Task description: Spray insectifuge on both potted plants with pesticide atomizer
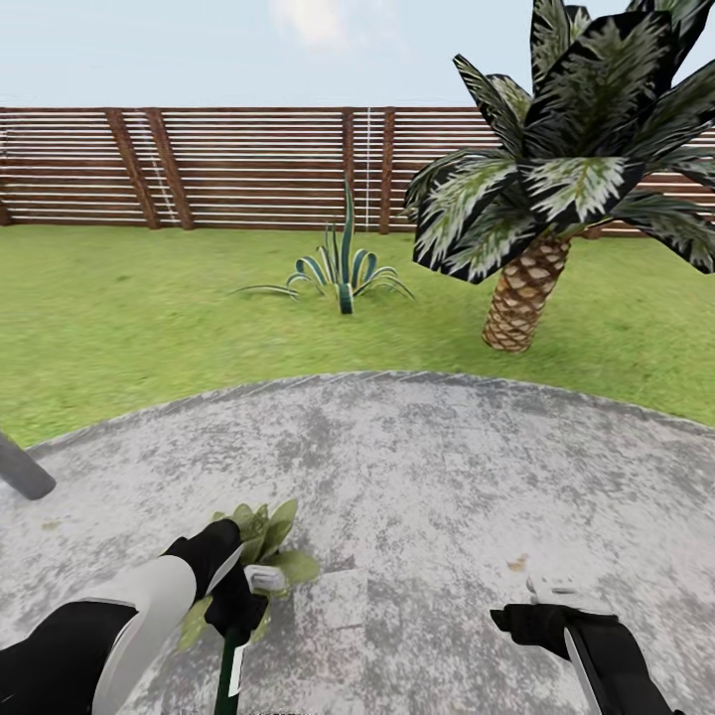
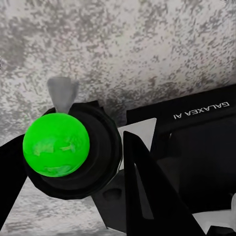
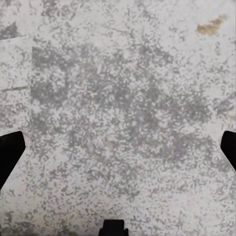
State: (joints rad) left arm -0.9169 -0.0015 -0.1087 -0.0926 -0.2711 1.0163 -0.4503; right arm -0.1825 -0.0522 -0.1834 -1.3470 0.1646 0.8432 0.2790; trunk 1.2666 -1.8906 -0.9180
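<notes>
- Mottled grey paved patio underfoot, curved far edge meeting green lawn; brown slatted fence closing off the rear of the garden.
- Left hand over the near left part of the patio, clamped on the pesticide atomizer: dark green bottle with white label hanging below the grip, black top with bright green knob and grey nozzle in the left wrist view.
- Potted plant on the patio directly behind and beside the left hand, green pointed leaves partly covered by the arm; pot not discernible.
- Right hand over the near right part of the patio, well apart from the left; in the right wrist view fingers spread wide, nothing held, bare paving beneath.
- Small brown fleck on the paving just beyond the right hand.
- Striped agave clump on the lawn at mid-distance; palm with scaly trunk to its right.
- Grey post leaning in at the patio's left edge.
</notes>
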